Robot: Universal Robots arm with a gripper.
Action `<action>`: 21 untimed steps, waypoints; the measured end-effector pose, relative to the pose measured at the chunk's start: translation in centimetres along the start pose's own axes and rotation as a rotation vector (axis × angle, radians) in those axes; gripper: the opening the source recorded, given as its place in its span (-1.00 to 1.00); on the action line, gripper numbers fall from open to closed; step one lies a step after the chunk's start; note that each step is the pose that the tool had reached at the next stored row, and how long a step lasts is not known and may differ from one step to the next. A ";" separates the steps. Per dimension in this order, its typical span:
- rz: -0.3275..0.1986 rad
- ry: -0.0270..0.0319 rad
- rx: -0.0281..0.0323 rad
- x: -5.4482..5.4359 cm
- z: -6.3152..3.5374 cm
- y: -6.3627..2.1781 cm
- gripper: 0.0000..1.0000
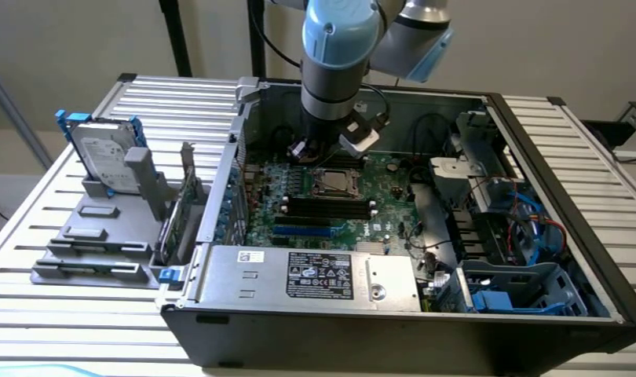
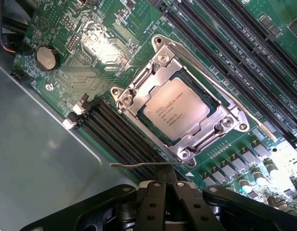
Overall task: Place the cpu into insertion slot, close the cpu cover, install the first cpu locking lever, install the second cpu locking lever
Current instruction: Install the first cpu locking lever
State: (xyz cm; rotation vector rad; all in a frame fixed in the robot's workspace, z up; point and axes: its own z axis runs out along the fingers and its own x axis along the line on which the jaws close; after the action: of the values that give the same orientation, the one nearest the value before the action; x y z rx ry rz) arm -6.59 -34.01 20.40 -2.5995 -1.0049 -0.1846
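The cpu (image 2: 175, 109) lies silvery face up in the insertion slot (image 1: 334, 182) in the middle of the green motherboard. The cpu cover (image 2: 212, 126), a silvery frame, lies flat over the chip's edges. One thin locking lever (image 2: 225, 98) runs along a side of the socket, close to the board. A second lever (image 2: 139, 165) juts out sideways from the socket's near corner, its free end standing off the frame. My gripper (image 2: 168, 185) (image 1: 323, 149) hangs just over the board with its black fingers shut, the tips right beside this second lever and nothing between them.
Long black memory slots (image 2: 220, 43) flank the socket on two sides, and a coin battery (image 2: 46, 57) sits nearby. The open case holds a power supply (image 1: 318, 275) at the front and a blue drive cage (image 1: 517, 287). A hard drive (image 1: 104, 153) stands in a grey holder outside the case.
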 end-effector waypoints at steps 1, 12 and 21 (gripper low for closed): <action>0.000 -0.0002 0.0000 0.0 0.03 0.00 -0.79; -0.002 -0.0081 -0.0077 0.3 0.27 0.05 -0.79; -0.003 -0.0228 -0.0152 0.6 0.30 0.26 -0.79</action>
State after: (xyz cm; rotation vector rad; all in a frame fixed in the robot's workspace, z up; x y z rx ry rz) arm -6.00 -33.73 20.19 -2.6196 -1.0191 -0.1643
